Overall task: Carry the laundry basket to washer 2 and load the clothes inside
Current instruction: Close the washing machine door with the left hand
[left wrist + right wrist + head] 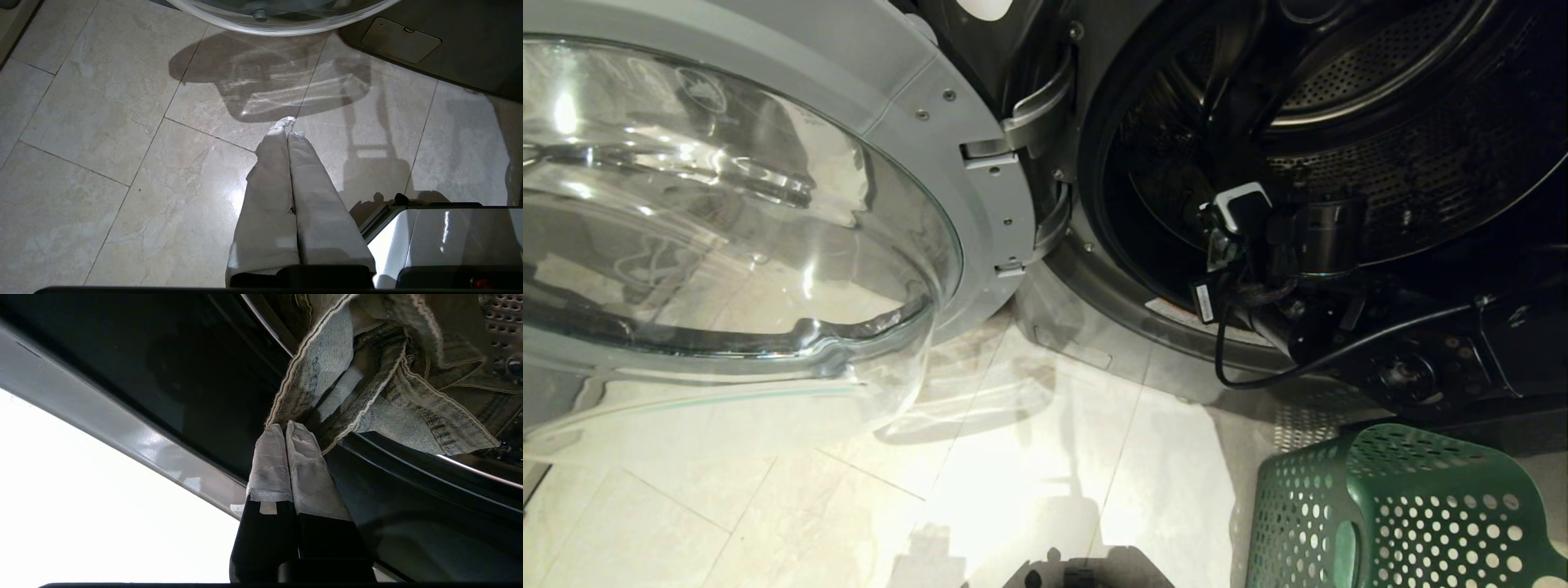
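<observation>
right pincer (pixel 286 430) – pressed together | clothes (pixel 367 388) – touching its tips, in drum

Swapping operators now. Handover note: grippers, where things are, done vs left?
Right gripper: shut, at the drum mouth of the washer, tips against the denim clothes; a pinch on cloth can't be confirmed.
Left gripper: shut, empty, parked over the floor tiles.
Door is swung open. Laundry basket sits on the floor below the opening.
Done: basket delivered, denim in the drum.
Left: check the basket is empty; a hem hangs toward the rim.
</observation>
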Available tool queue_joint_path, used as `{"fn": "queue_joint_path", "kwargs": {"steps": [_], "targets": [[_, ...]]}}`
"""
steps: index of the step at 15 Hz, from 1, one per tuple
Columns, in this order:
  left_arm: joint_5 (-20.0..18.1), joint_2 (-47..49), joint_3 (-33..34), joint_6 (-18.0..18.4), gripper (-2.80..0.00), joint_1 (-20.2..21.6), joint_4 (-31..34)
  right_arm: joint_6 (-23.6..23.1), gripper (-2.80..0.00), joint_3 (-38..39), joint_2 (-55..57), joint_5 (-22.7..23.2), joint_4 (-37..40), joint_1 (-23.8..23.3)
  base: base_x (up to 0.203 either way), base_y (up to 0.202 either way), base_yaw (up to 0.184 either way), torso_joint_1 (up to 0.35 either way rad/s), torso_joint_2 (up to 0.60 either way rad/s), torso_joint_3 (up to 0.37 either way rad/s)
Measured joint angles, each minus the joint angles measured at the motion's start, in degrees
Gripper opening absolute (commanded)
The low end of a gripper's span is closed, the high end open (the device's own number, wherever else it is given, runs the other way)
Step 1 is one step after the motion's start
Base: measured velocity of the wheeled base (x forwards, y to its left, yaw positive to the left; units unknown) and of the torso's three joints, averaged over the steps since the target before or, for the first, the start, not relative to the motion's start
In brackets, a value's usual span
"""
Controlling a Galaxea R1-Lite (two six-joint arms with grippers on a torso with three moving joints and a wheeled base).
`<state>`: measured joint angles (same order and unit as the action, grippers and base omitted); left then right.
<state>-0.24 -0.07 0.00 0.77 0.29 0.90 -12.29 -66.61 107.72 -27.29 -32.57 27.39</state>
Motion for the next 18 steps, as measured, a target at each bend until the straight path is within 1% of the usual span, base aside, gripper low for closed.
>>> {"fn": "queue_joint_path", "kwargs": {"steps": [3, 5, 6, 7, 8, 13, 17, 18], "targets": [[0.0, 0.0, 0.0, 0.02, -2.8, 0.0, 0.04, 0.06, -2.8, -0.38, -0.74, -0.18, 0.83, 0.06, 0.0, 0.0, 0.0, 0.0, 0.0, 0.0], [0.0, 0.0, 0.0, 0.02, -2.8, 0.0, 0.02, 0.97, -2.8, -0.53, -1.95, -0.12, 3.66, 0.06, 0.0, 0.0, 0.0, 0.0, 0.0, 0.0], [-0.02, 0.0, 0.0, 0.02, -2.8, 0.0, 0.02, 2.04, -1.62, -0.73, -2.53, -0.1, 5.69, 0.05, 0.0, 0.0, 0.0, 0.0, 0.0, 0.0], [-0.02, 0.0, 0.0, 0.0, -2.8, 0.0, 0.04, 3.26, 0.0, -1.11, -3.06, -0.08, 7.61, 0.05, 0.0, 0.0, 0.0, 0.0, 0.0, 0.0], [0.0, 0.0, 0.0, 0.02, -2.8, 0.0, 0.04, 3.86, 0.0, -1.42, -3.61, -0.07, 8.71, 0.06, 0.0, 0.0, 0.0, 0.0, 0.0, 0.0], [-0.02, 0.0, 0.0, 0.02, -2.8, 0.0, 0.0, 5.04, 0.0, -1.74, -4.47, 0.1, 8.87, 0.33, 0.0, 0.0, 0.0, 0.0, 0.0, 0.0], [-0.02, 0.0, 0.0, 0.02, -2.8, 0.0, 0.04, 6.95, 0.0, -3.49, -1.26, 0.06, 8.46, 0.46, 0.0, 0.0, 0.0, 0.0, 0.0, 0.0], [0.0, 0.0, 0.0, 0.02, -2.8, 0.0, 0.04, 7.14, -1.39, -4.83, -0.12, 0.02, 8.45, 0.55, 0.0, 0.0, 0.0, 0.0, 0.0, 0.0]]}}
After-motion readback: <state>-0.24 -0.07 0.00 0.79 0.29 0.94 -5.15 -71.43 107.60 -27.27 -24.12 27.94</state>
